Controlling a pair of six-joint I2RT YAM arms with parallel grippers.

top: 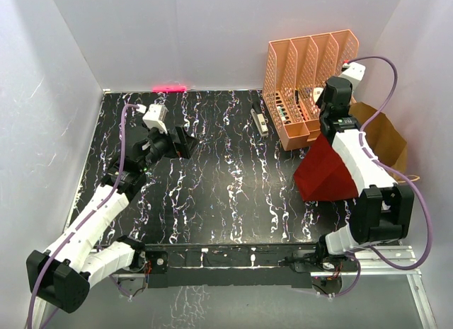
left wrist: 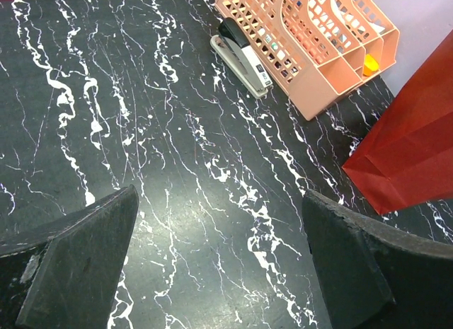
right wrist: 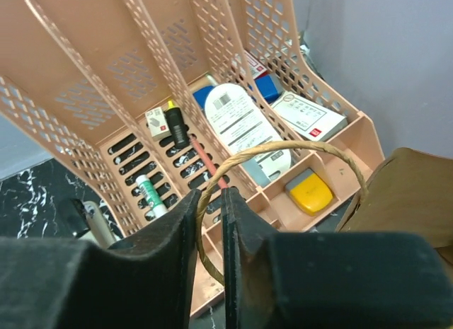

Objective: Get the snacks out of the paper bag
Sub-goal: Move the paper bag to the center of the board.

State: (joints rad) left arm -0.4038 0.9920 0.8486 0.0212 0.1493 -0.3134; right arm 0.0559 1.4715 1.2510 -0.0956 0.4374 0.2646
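Marbled table (top: 212,173); only wrist view shows right gripper (right wrist: 212,197) pinching cord handle (right wrist: 283,143).

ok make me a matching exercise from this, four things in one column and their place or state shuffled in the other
Column one:
1 left end effector
2 right end effector
3 stapler
4 paper bag

Column two:
a lying on the table beside the orange rack
b open, above bare tabletop
c red outside, brown inside
d shut on the cord handle

Pairs: 1-b; 2-d; 3-a; 4-c
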